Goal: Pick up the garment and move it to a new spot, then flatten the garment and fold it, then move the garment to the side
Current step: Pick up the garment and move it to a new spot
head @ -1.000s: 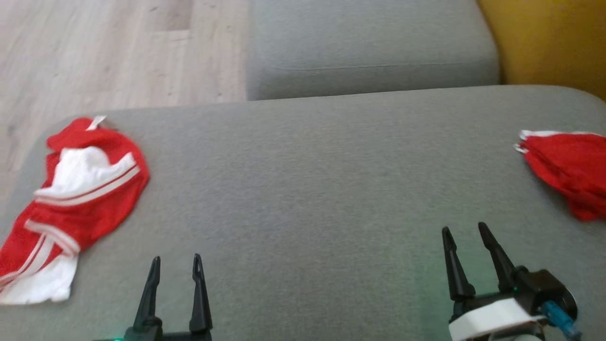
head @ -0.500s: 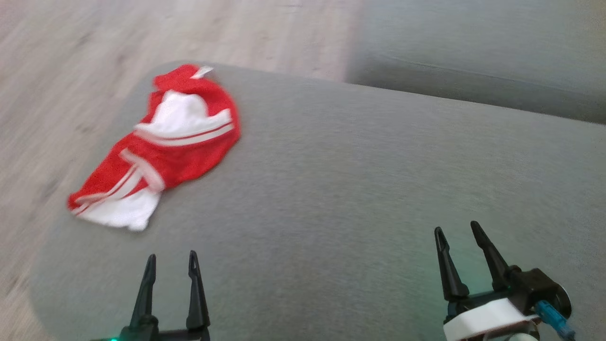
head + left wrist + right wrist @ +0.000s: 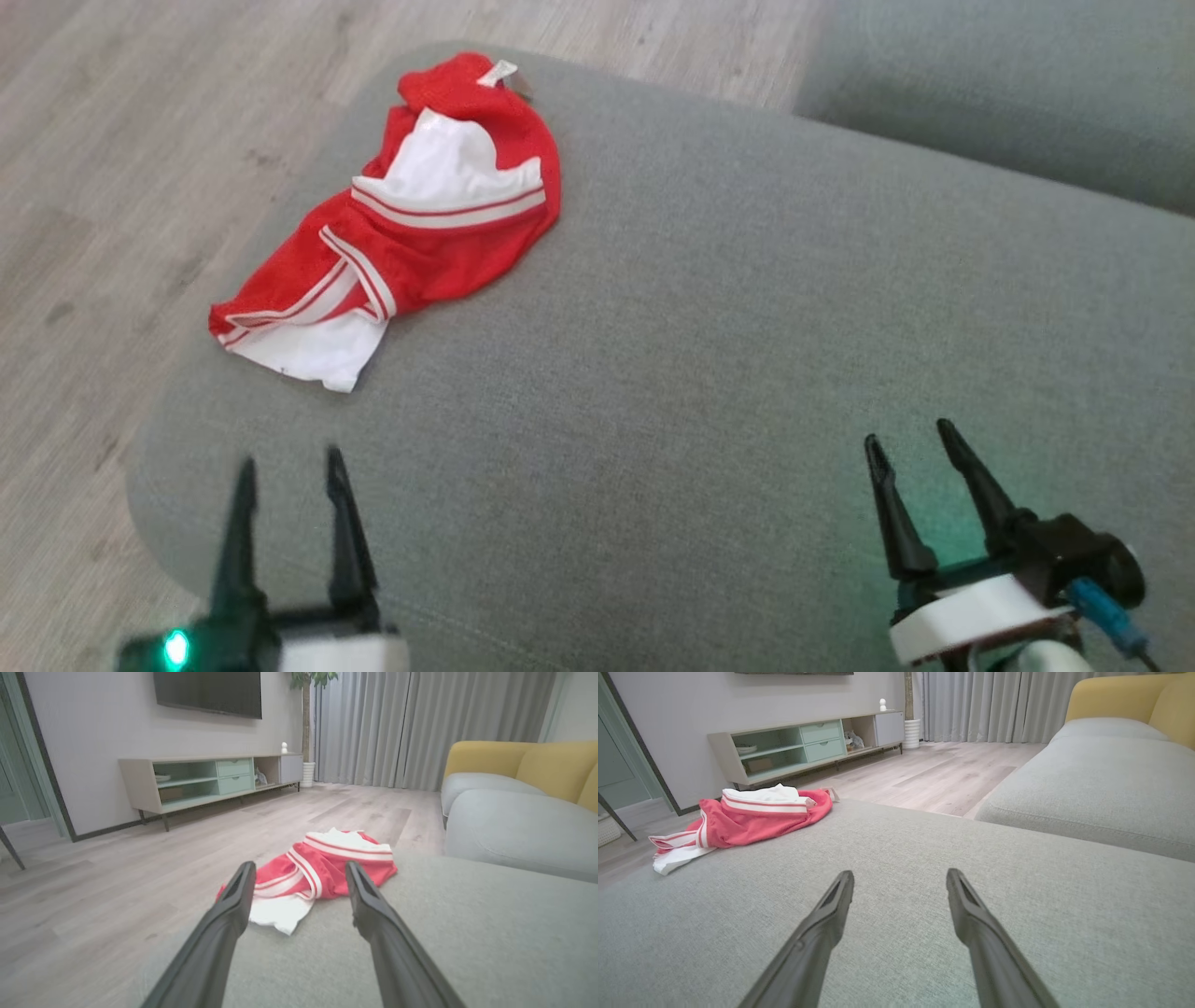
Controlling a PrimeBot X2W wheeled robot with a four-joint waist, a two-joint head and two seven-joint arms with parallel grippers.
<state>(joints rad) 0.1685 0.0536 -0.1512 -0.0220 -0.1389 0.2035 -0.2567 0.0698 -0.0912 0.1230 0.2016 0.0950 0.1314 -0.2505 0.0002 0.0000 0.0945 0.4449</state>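
- Our head camera has swung left over the last second. The whole picture has shifted, so the garment (image 3: 411, 224) now sits closer to the middle of the head view, though it has not moved on the sofa seat (image 3: 700, 327).
- We judge this as lining up for the first pick-up. No lifting, flattening or folding is done yet.
- The garment lies crumpled, red with white stripes, at the far left corner of the seat, close to the edge above the wooden floor (image 3: 112, 187), with its white hem toward us.
- Our left claw (image 3: 289, 459) has its fingers spread wide and holds nothing. It hangs over the near left edge, apart from the garment and pointing toward it.
- Our right claw (image 3: 907, 432) is just as wide and empty, at the near right, well apart from the garment.
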